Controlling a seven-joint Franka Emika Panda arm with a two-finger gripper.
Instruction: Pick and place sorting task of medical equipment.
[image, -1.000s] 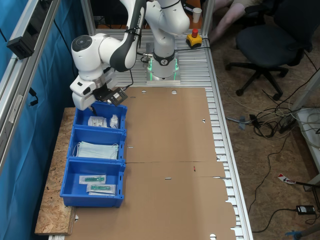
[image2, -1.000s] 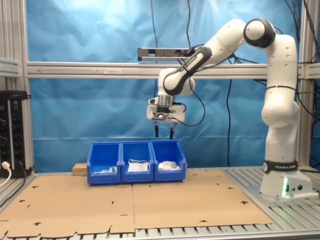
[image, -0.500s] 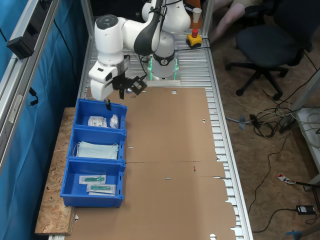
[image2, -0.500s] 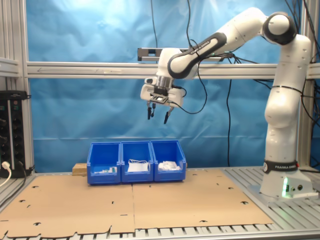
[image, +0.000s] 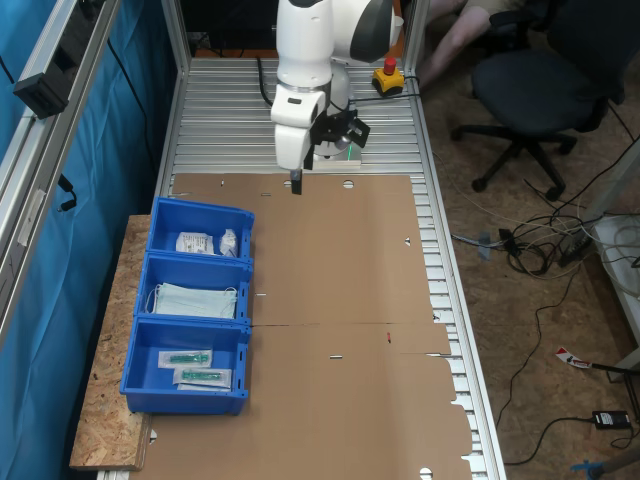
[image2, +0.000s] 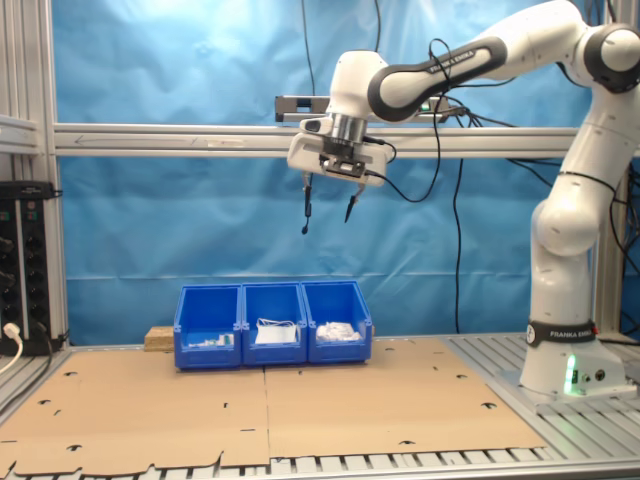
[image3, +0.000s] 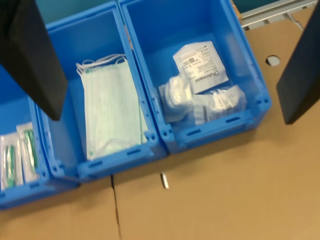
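**Packets binned, arm up high w/ nothing in hand**

The packets sit in the end bin of the blue row, the one nearest the robot base; a square flat one w/ print lies on top, crumpled clear ones beside it toward the bin's front wall. In the first exterior view I see them as white bits in that same bin. Middle bin holds a folded face mask, far bin holds green-tipped sealed items.

My fingers hang high above the tabletop, spread wide apart, nothing between them. In the first exterior view the fingers are over bare cardboard near the base, well apart from the bins.

My read: between picks, or the sort is done. I see no loose item on the cardboard in either exterior view. Next move needs a target first: if another item gets set down, I'd line up over it, drop w/ fingers spread, close, then carry to the matching bin. Otherwise, park.
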